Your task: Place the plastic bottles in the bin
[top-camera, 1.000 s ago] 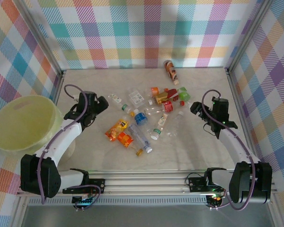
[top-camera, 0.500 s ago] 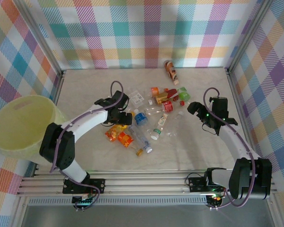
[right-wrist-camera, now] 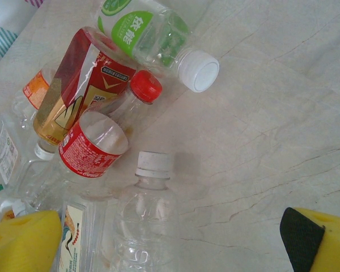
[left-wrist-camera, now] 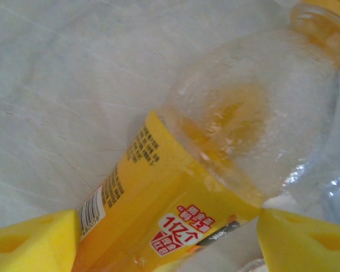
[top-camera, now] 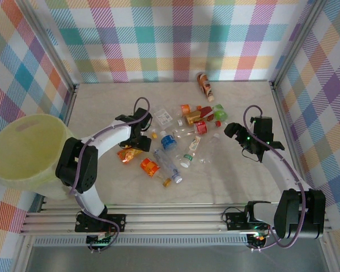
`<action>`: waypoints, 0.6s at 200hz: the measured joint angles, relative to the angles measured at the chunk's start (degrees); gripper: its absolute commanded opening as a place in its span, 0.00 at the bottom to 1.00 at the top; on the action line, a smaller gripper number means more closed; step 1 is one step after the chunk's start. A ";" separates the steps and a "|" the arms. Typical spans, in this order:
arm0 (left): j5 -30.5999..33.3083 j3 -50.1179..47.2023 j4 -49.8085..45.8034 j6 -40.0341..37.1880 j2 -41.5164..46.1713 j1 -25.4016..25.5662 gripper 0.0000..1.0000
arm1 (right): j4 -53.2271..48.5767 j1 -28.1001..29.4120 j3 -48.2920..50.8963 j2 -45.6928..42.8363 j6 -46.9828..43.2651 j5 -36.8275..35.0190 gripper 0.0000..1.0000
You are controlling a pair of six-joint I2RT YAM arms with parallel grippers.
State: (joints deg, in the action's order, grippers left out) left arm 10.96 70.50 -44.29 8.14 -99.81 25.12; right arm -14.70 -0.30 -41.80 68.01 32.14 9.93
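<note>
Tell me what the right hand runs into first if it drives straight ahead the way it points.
Most likely the clear white-capped bottle, lying on the table right ahead of the open right hand, in line with the gap between its fingers. The red-label bottle lies beyond. Height above the table is unclear.

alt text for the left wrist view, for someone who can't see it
A clear plastic bottle with a yellow-orange label and orange cap slants from lower left to upper right, close up, between the two yellow fingers of the left gripper. Behind it is a pale marbled table.
</note>
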 measured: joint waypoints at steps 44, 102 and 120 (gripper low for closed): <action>-0.42 -0.04 1.60 -1.18 -1.11 -3.37 0.88 | 0.00 0.00 0.00 0.00 0.00 0.00 1.00; 0.52 2.40 2.40 -5.70 -8.28 -3.56 0.78 | -0.35 0.00 0.00 0.00 0.00 0.02 1.00; 0.68 2.73 2.58 -6.49 -8.63 -3.56 0.72 | -0.83 0.00 -0.02 -0.02 0.02 0.02 1.00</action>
State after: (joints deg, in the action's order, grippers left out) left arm 11.64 73.23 -41.71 1.65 -108.44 21.56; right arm -15.53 -0.30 -41.82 67.99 32.16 9.96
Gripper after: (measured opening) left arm 0.756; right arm 0.996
